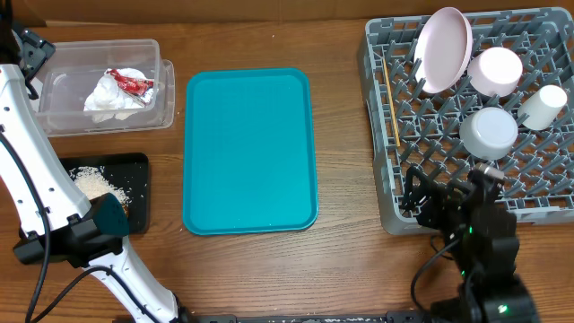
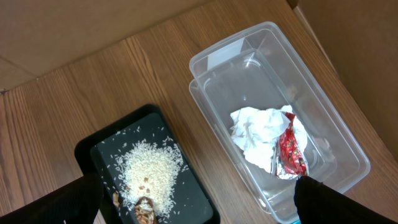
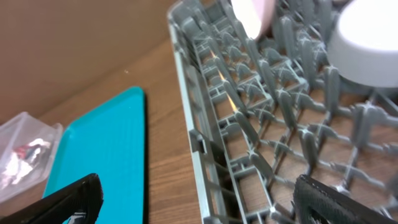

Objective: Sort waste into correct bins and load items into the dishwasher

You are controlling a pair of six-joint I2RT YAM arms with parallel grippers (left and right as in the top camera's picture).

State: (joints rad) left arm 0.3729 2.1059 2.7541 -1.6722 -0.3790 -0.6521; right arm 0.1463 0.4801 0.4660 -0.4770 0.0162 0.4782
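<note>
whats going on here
Sorting looks nearly done. The napkin and wrapper lie in the tub, rice in the black tray, and the plate, two bowls and cup stand in the rack. The teal tray is bare. The left pincer hangs open by the tub, the right pincer open at the rack's edge; neither holds anything.

The clear rectangular plastic tub (image 2: pixel 261 81) is glossy and see-through. The crumpled white paper napkin (image 2: pixel 256 140) looks matt, the small red wrapper (image 2: pixel 291 152) shiny and foil-like. The flat black rectangular tray (image 2: pixel 189 190) is matt plastic, the teal serving tray (image 1: pixel 249 151) smooth, the grey plastic dish rack (image 1: pixel 387 193) dull, the table (image 1: pixel 350 269) grained wood.
</note>
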